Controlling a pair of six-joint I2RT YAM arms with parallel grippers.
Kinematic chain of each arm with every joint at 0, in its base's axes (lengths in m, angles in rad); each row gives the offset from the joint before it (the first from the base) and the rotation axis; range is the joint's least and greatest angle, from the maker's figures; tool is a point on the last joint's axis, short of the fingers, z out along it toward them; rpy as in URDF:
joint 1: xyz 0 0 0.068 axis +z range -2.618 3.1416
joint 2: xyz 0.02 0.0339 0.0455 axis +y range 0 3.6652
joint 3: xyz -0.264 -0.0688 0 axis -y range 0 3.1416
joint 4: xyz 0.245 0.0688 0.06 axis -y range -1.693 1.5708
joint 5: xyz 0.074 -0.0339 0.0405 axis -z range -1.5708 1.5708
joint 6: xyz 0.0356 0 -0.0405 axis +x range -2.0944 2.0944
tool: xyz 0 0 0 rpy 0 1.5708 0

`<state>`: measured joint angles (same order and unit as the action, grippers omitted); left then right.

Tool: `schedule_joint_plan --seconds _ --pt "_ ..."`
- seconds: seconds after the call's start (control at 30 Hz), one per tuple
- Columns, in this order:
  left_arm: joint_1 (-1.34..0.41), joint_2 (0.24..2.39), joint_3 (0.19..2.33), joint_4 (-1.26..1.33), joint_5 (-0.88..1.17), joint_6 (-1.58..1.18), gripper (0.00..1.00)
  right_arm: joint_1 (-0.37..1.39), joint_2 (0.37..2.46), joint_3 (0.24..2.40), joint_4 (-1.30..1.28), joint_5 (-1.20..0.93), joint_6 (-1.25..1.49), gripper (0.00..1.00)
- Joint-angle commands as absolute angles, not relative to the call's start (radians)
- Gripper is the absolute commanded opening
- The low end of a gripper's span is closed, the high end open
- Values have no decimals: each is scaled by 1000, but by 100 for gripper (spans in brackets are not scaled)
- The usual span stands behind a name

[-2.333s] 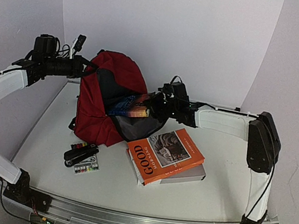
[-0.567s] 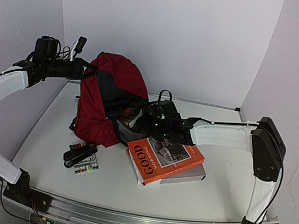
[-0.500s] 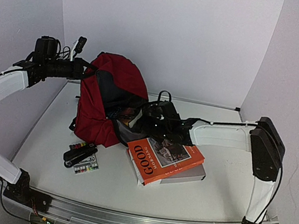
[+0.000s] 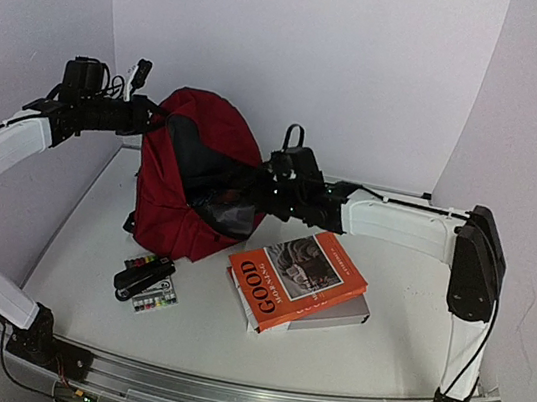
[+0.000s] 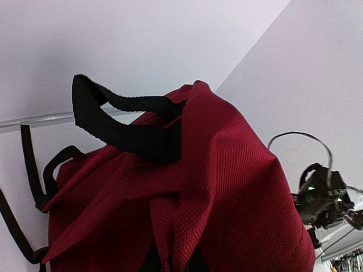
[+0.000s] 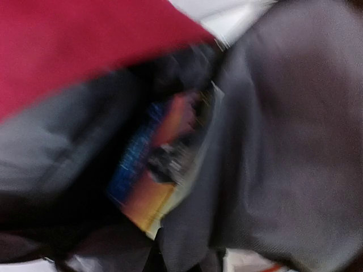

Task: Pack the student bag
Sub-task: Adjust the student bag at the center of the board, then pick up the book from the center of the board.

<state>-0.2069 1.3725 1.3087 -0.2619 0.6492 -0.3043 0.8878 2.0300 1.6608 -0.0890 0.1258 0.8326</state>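
Sagging soft and floppy, the student bag (image 4: 180,218) is propped just behind-left of the orange book (image 4: 298,276). Its top is pinched by the left gripper (image 4: 148,114); its grey lining (image 6: 283,141) seems pinched by the closed right gripper (image 4: 268,189). Rim or handle (image 5: 125,127) is judged the best hold.

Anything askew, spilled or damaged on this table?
Only mildly: the orange book lies twisted on the grey book beneath it, so their edges do not line up. Nothing looks spilled or damaged.
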Motion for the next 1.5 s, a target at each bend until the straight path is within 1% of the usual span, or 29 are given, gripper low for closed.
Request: schedule_joint_plan --seconds 0.0,0.07,0.17,0.3,0.47,0.57,0.73,0.8,0.83,0.87,0.93,0.97,1.03,1.1,1.17,1.23,1.33,1.47 --pt "-179 1442 1556 -231 575 -339 0 846 1972 1952 27 186 650 0" --pt "-178 1464 1602 -205 590 -348 0 839 1976 2011 28 170 623 0" --pt "-178 1463 1578 -134 592 -354 0 832 1967 2000 26 165 608 0" --pt "-177 1456 1432 -39 630 -334 0 811 1948 1846 27 160 632 0" --pt "-179 1482 1296 -4 647 -298 0 788 1916 1650 27 110 693 0" --pt "-179 1496 1270 18 634 -302 0 788 1900 1587 27 72 715 0" --pt "-179 1521 1309 26 655 -334 0 789 1883 1562 27 20 721 0" --pt "-179 1522 1318 26 667 -346 1 788 1871 1558 28 9 720 7" --pt "-179 1521 1319 28 679 -351 8 788 1862 1554 27 8 717 17" --pt "-179 1518 1318 30 691 -355 18 788 1852 1549 27 9 714 25" --pt "-179 1509 1311 32 719 -365 43 788 1828 1531 27 17 706 41" --pt "-179 1501 1306 33 737 -368 54 788 1814 1519 26 25 700 49" --pt "-179 1484 1293 33 777 -372 67 787 1779 1498 21 50 684 62" --pt "-179 1458 1281 20 818 -375 80 788 1745 1476 10 75 665 74" --pt "-179 1431 1268 -5 855 -370 88 788 1709 1458 -12 102 647 81" --pt "-179 1382 1241 -52 856 -362 93 782 1663 1436 -51 138 625 90" --pt "-179 1283 1156 -80 783 -368 97 740 1603 1397 -100 139 608 96" --pt "-178 1129 1038 -151 641 -411 97 657 1511 1325 -143 89 581 98"
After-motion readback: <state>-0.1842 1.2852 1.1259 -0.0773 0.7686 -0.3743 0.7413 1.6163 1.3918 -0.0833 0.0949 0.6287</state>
